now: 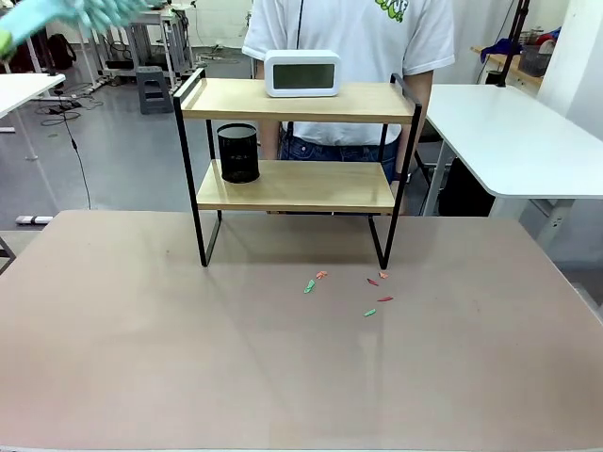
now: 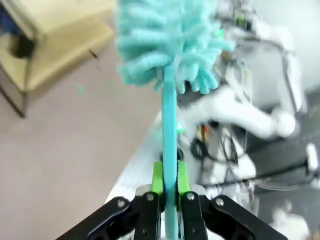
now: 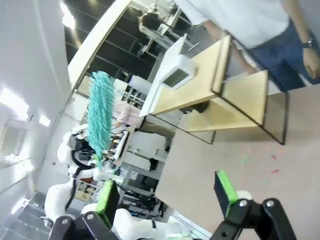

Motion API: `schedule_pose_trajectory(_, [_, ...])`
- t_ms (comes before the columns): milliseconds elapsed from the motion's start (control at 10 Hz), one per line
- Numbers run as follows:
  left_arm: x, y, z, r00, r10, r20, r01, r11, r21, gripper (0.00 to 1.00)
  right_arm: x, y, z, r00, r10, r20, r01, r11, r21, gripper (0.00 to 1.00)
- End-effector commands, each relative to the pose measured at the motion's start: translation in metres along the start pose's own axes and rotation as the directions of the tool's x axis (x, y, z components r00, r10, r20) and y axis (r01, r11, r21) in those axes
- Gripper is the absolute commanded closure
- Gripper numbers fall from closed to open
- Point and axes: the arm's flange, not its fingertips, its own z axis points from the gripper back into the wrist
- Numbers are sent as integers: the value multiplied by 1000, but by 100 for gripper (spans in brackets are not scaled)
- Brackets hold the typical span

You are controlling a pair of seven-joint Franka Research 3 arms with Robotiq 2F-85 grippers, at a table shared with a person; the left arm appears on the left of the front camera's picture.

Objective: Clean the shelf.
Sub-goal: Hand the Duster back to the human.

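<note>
Your left hand is clenched on the thin teal handle of a fluffy teal duster. Its green pads press the handle from both sides, and the duster head stands up beyond the fingertips. In the front view the duster shows as a blur at the top left corner, well apart from the shelf and higher in the picture than its top board.

Your right hand is released, its 2 fingers spread wide with nothing between them; the bench and the shelf lie beyond them.

The shelf stands at the far middle of the bench, just in front of a person in a white shirt. A white digital clock sits near the middle of its upper board. A black mesh cup stands on its lower board, toward the robot's left end. Several small red and green scraps lie on the bench in front of the shelf's right legs.

From the left wrist the shelf appears blurred in the upper left corner, apart from the duster head.
</note>
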Motion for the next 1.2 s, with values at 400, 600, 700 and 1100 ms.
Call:
schedule_pose_trajectory(400, [58,29,-115,676,-329,-659,168,940,-298,88,-41,1,-59,959,1,-282,-27,996,-90,0])
schedule_pose_trajectory(600, [43,16,-125,812,-251,-526,95,947,-306,88,-30,27,-58,979,4,-202,-3,1000,5,0])
schedule_pose_trajectory(700, [43,16,-125,812,-251,-526,95,947,-306,88,-30,27,-58,979,4,-202,-3,1000,5,0])
schedule_pose_trajectory(1100, [79,13,-192,555,-433,-710,128,888,-442,88,-36,26,-129,887,-17,-461,42,998,44,0])
